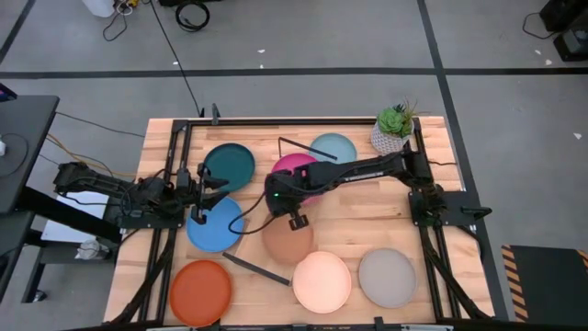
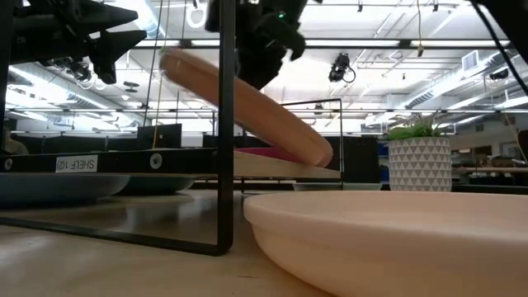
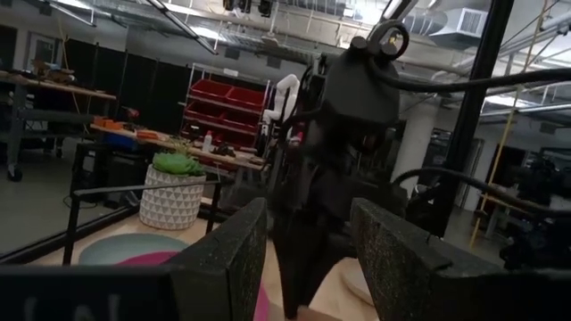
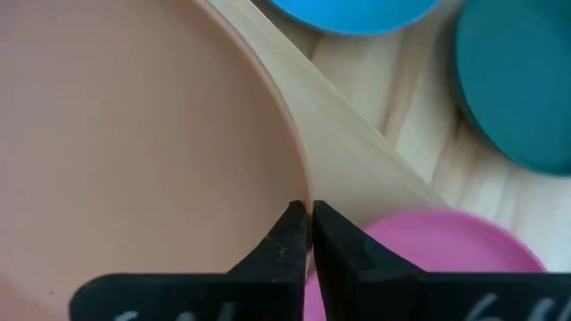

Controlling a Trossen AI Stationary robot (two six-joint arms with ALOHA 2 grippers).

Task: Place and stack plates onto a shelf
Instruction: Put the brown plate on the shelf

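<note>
- Right gripper (image 4: 309, 234): over the middle of the tabletop (image 1: 432, 129), fingers pinched tight on the rim of the terracotta plate (image 1: 287, 241).
- Terracotta plate: lifted and tilted in the low view, one edge high, the lower edge down at the shelf (image 2: 280, 167) near the magenta plate (image 1: 296, 168).
- Left gripper (image 1: 204, 198): hovers at the left side near the dark teal plate (image 1: 229, 166) and the blue plate (image 1: 215, 224); fingers spread apart, holding nothing.
- Shelf: light board with black wire end frames, running across the middle of the tabletop; exactly which plates rest on it I cannot tell for sure.
- Magenta plate: appears to lie on the shelf, under the right arm.
- Light blue plate (image 1: 333, 147): at the far side, beside the magenta plate.
- Orange-red plate (image 1: 199, 291), cream plate (image 1: 322, 280), grey plate (image 1: 387, 276): in a row along the near edge, not yet shelved.
- Potted plant (image 1: 395, 128): far right corner.
- Progress, as a judgement: early; one plate likely placed, a second being set down, most of the plates left to place and stack.
</note>
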